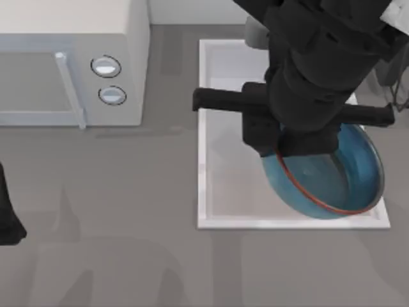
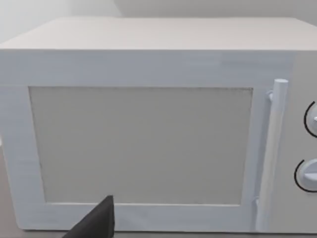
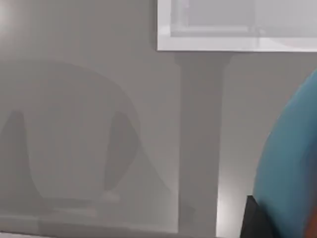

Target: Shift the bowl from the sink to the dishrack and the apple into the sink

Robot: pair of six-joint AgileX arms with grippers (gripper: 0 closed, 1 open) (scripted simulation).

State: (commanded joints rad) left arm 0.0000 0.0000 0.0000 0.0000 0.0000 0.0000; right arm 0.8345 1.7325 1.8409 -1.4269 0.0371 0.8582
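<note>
The blue bowl (image 1: 339,173) with its reddish-brown rim hangs tilted over the front right corner of the white sink (image 1: 204,192). My right gripper (image 1: 289,146) reaches down from above and is shut on the bowl's rim at its left side. In the right wrist view the bowl's blue wall (image 3: 292,168) is close at the edge, with the sink rim (image 3: 223,44) farther off. Thin grey wires of the dishrack (image 1: 399,96) show at the table's right edge. The apple is out of view. My left arm (image 1: 7,220) stays parked at the far left.
A white microwave (image 1: 70,64) with two knobs stands at the back left; the left wrist view faces its door (image 2: 143,144). The faucet post (image 1: 255,32) rises behind the sink. Bare grey table lies in front and to the left of the sink.
</note>
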